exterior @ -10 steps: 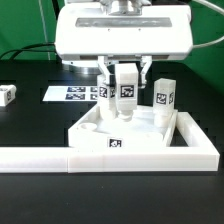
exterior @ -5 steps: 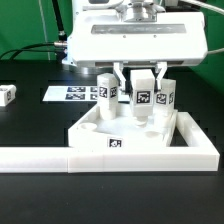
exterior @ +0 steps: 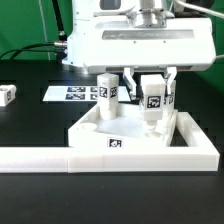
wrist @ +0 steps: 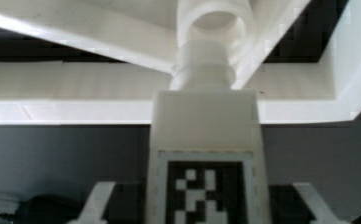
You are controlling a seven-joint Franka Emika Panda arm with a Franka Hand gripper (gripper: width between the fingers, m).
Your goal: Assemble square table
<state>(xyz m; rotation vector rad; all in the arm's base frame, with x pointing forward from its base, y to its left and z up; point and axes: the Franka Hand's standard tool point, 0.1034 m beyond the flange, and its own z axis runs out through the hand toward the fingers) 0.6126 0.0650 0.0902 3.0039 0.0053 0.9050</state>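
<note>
Exterior view, bench scene.

- Surface: black matte table [exterior: 30,125], under even light with little glare.
- Room: green backdrop [exterior: 20,35] on the exterior view's left, with dark cables in front of it. The arm's white housing fills the upper middle.
- Marker board [exterior: 72,93]: lies flat on the table, behind the slab towards the exterior view's left.
- L-shaped barrier [exterior: 60,156]: runs along the near side and turns back on the exterior view's right. The slab sits inside its corner.
- Square slab [exterior: 100,128]: white with a raised rim, lying flat and touching the barrier.
- Standing leg [exterior: 106,92]: upright at the slab's far corner, on the exterior view's left.
- Gripper [exterior: 153,92]: clamped on the held leg [exterior: 153,103], which is upright with its tag facing the camera. Its lower end is at the slab's near corner on the exterior view's right; whether it is seated cannot be told.
- Third leg [exterior: 171,99]: mostly hidden, just behind the held one.
- Loose leg [exterior: 7,95]: lies on the table, well apart at the exterior view's left edge.

Wrist view: held leg [wrist: 207,140] runs between the fingers [wrist: 99,205] toward the slab's rim [wrist: 70,90].
</note>
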